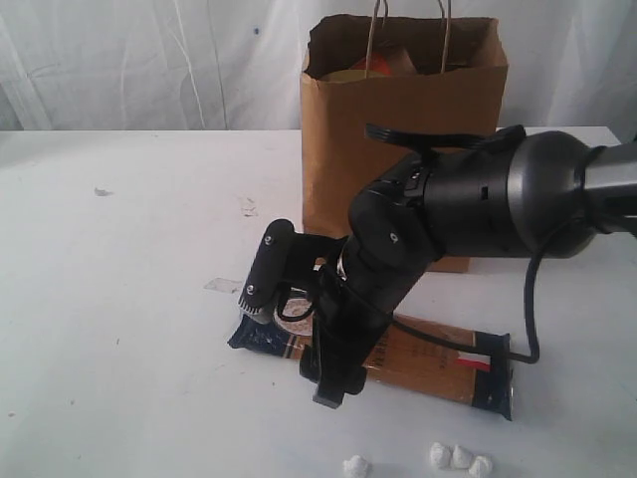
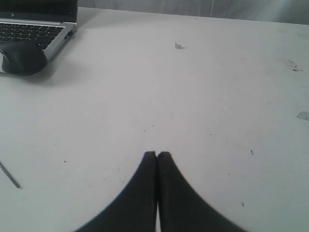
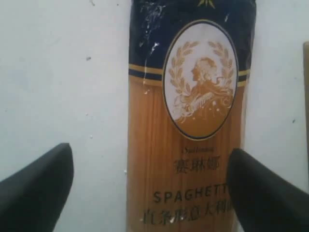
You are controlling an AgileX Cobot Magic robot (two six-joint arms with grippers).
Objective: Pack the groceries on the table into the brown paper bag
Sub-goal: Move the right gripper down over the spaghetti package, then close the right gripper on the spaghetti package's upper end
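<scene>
Right fingers (image 3: 38,188) astride the spaghetti packet (image 3: 188,121).
They stand wide apart, one on each side; the packet lies flat on the desk (image 1: 119,299) before the brown paper bag (image 1: 398,149). Left fingers (image 2: 140,193) are pressed together.

Four small white foam lumps (image 1: 460,458) lie along the near edge, right of centre. A dark mouse (image 2: 21,57) sits just beside an open laptop (image 2: 36,29). A white curtain (image 1: 149,60) hangs at the far side.

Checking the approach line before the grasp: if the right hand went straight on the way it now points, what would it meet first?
The spaghetti packet, lying flat on the table. The right hand is open, with the packet roughly between its fingers in the wrist view; how far off is unclear.
</scene>
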